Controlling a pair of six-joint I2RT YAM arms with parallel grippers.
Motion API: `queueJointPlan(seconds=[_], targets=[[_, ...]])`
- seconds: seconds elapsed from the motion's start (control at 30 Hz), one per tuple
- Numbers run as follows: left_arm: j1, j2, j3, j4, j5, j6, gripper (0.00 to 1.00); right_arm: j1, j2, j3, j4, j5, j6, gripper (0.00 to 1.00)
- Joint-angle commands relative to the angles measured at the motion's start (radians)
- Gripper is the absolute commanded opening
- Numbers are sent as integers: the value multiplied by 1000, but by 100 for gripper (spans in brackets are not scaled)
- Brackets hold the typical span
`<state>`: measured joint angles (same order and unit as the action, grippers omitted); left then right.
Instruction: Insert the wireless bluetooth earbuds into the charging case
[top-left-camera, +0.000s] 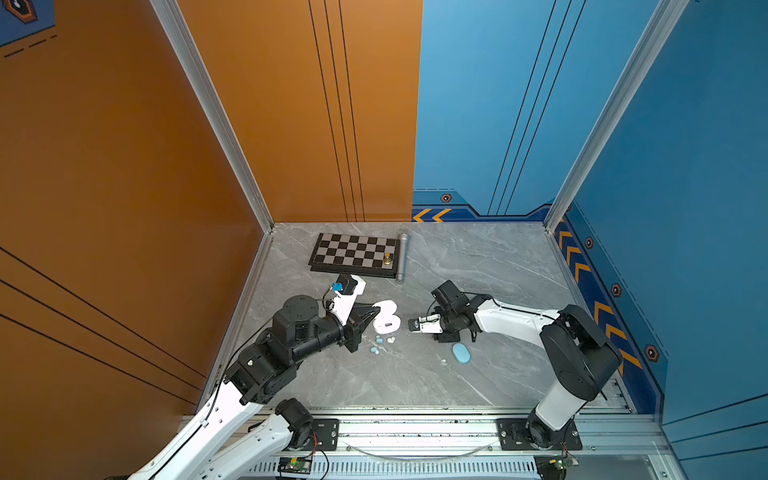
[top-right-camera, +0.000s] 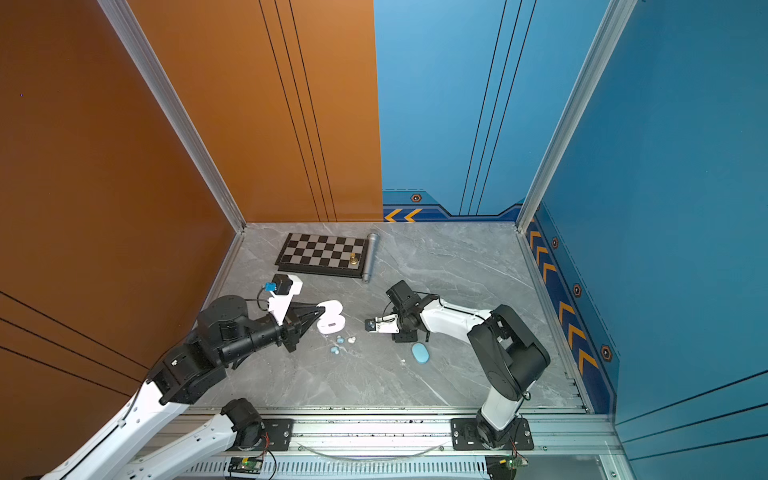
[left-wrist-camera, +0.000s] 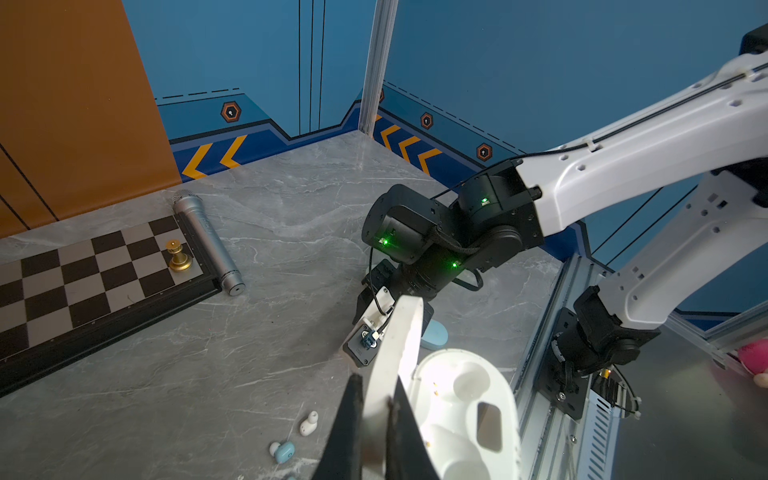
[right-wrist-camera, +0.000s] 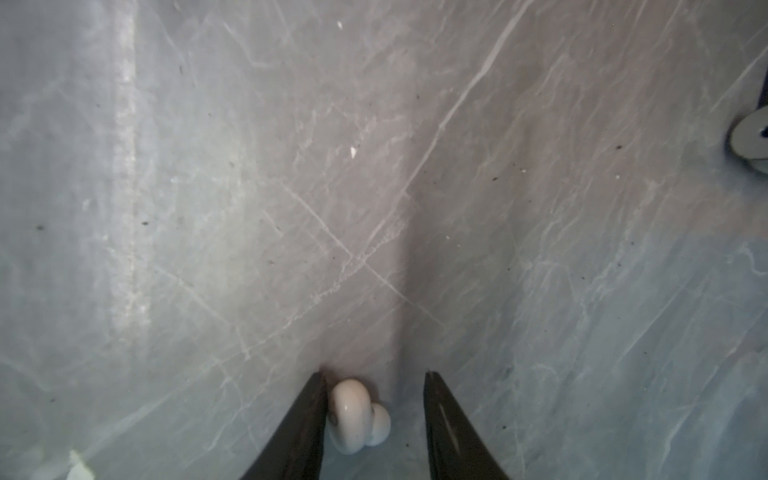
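Observation:
The white charging case (top-left-camera: 386, 318) lies open on the grey table, its two empty sockets facing up (left-wrist-camera: 465, 399). My left gripper (left-wrist-camera: 376, 415) is shut on the case's raised lid (left-wrist-camera: 399, 345); in both top views it sits at the case's left edge (top-left-camera: 376, 311) (top-right-camera: 322, 311). My right gripper (right-wrist-camera: 375, 374) points down at the table with jaws apart. A white earbud (right-wrist-camera: 353, 415) lies between them, against one finger. Three loose earbuds lie in front of the case: blue (top-left-camera: 379, 340), white (top-left-camera: 390, 340), blue (top-left-camera: 375, 350). The left wrist view shows a white one (left-wrist-camera: 308, 423) and a blue one (left-wrist-camera: 284, 452).
A closed light blue oval case (top-left-camera: 461, 353) lies just in front of the right arm's wrist (top-left-camera: 451, 320). At the back stand a chessboard (top-left-camera: 355, 251) with a gold piece (top-left-camera: 387, 258) and a grey microphone (top-left-camera: 402, 257). A metal rail (top-left-camera: 415, 432) runs along the table's front edge.

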<state>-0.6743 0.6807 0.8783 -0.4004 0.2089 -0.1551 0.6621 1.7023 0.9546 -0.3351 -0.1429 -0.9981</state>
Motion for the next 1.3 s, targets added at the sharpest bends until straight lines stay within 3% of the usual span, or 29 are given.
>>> queueJointPlan(seconds=[0.0, 0.73, 1.03, 1.27], targets=[[8, -9, -10, 30, -17, 6, 0, -11, -1, -10, 8, 17, -4, 42], [12, -3, -6, 29, -14, 17, 0, -43, -41, -74, 21, -7, 5, 42], [14, -10, -6, 29, -18, 18, 0, -41, -27, -74, 33, -14, 24, 26], [15, -12, -6, 29, -18, 20, 0, -40, -54, -63, 44, -20, 75, 20]])
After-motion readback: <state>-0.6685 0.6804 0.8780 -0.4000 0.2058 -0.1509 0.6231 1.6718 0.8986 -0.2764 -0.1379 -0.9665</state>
